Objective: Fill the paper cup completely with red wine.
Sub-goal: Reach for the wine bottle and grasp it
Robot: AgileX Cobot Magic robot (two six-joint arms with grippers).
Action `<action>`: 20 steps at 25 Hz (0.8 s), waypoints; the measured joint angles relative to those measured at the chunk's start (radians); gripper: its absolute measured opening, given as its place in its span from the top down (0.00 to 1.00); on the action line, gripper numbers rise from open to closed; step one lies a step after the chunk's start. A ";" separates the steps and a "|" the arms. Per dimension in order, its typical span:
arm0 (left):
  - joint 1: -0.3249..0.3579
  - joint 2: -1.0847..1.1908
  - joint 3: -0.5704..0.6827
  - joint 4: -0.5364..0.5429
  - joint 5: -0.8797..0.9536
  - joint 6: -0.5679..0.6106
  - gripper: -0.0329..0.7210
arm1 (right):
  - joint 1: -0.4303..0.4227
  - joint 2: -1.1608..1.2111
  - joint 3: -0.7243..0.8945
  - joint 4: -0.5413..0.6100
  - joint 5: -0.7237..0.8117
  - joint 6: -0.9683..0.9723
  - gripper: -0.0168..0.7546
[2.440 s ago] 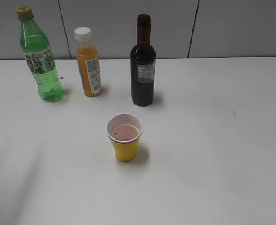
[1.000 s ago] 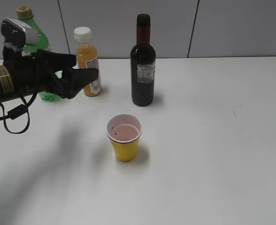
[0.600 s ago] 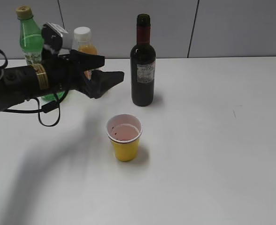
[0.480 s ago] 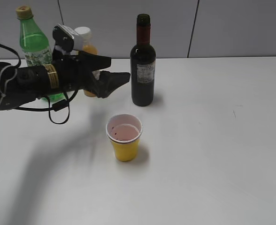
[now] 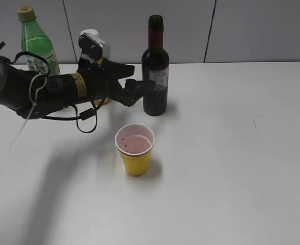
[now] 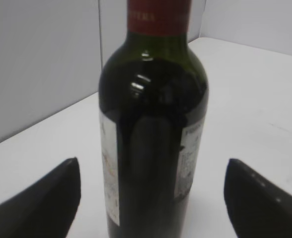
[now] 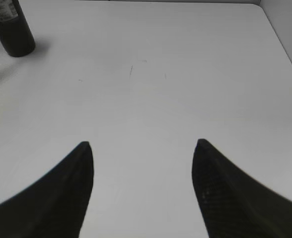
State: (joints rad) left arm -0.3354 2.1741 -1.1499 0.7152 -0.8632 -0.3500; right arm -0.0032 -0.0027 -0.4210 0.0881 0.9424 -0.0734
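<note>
Left pincer (image 6: 153, 173) spread wide just short of the glossy dark-glass wine bottle (image 6: 153, 129) (untouched); right pincer (image 7: 142, 144) agape over bare matte counter (image 7: 185, 74), holding nothing

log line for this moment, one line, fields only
phase: approach | left gripper: open, jaws just short of wine bottle, not gripping | right gripper: open, over bare table | paper cup: upright, unfilled
</note>
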 joint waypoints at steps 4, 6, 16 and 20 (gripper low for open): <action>-0.017 0.036 -0.048 -0.006 0.001 -0.011 0.04 | 0.000 0.000 0.000 0.001 0.000 0.000 0.36; -0.024 0.052 -0.073 -0.006 0.001 -0.012 0.04 | 0.000 0.000 0.000 0.001 0.000 0.000 0.36; -0.046 0.130 -0.182 -0.007 0.022 -0.057 0.04 | 0.000 0.000 0.000 0.002 0.001 0.000 0.37; -0.050 0.143 -0.204 -0.007 0.022 -0.057 0.07 | 0.000 0.000 0.000 0.002 0.001 0.000 0.37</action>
State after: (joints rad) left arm -0.3852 2.3169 -1.3536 0.7081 -0.8410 -0.4068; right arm -0.0032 -0.0027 -0.4210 0.0901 0.9434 -0.0734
